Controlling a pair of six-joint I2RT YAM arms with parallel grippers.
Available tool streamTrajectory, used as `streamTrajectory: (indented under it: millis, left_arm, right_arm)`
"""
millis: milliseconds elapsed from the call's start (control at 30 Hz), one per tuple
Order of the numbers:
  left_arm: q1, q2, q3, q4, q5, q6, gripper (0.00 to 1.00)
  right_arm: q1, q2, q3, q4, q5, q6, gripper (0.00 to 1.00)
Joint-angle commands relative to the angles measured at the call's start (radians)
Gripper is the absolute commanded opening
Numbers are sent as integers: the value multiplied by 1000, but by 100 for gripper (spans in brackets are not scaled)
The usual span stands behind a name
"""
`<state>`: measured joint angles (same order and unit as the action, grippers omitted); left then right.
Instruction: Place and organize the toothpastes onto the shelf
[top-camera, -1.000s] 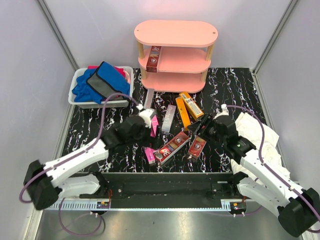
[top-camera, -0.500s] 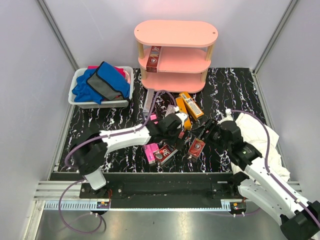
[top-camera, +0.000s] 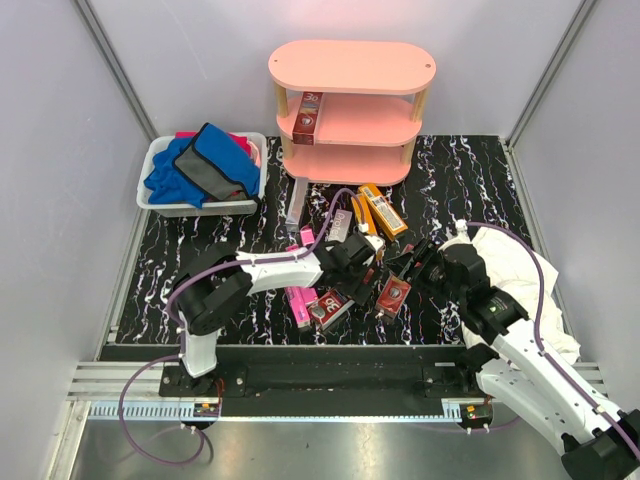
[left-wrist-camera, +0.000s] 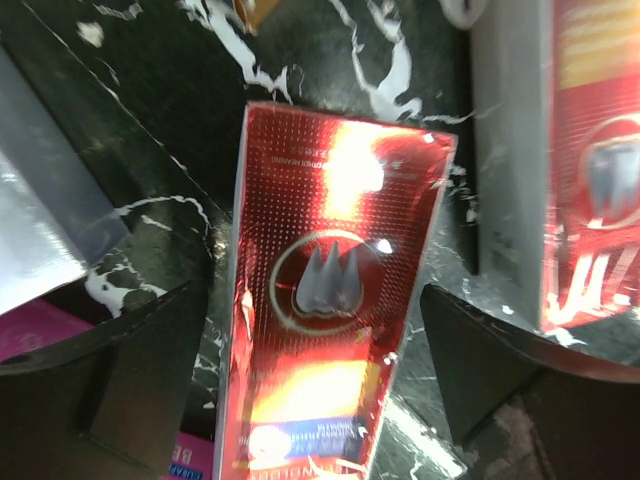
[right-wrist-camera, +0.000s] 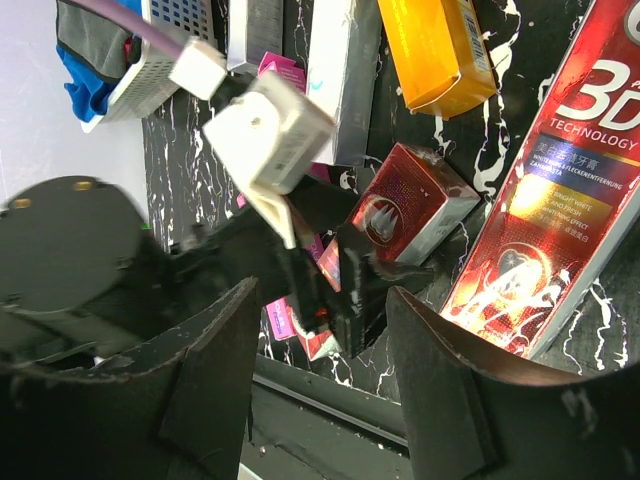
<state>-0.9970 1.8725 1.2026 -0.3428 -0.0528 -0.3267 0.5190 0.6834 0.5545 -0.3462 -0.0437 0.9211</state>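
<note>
Toothpaste box, dark red, lies flat on the table between the left gripper's spread fingers, which flank it closely without clamping it. To the right, the right gripper hangs parted and empty, with a long red toothpaste beyond its right finger.

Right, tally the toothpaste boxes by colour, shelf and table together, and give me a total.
Dark red boxes: 3, one of them on the shelf
Orange boxes: 2
Pink boxes: 2
Silver-grey boxes: 2
Total in view: 9
</note>
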Motion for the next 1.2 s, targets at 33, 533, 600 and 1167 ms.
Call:
streamTrajectory:
  millis: [33, 533, 600, 1167]
  left_arm:
    - [-8, 20, 48, 22, -13, 20, 74]
    - [-2, -177, 57, 16, -117, -37, 49]
    - [11, -226, 61, 16, -120, -58, 49]
    - [377, -775, -426, 425, 48, -671, 50]
  right_arm:
    - [4, -12, 12, -10, 21, 4, 62]
    - [4, -27, 88, -48, 39, -39, 63]
    - [6, -27, 111, -60, 39, -53, 63]
    - [12, 36, 232, -90, 110, -154, 66]
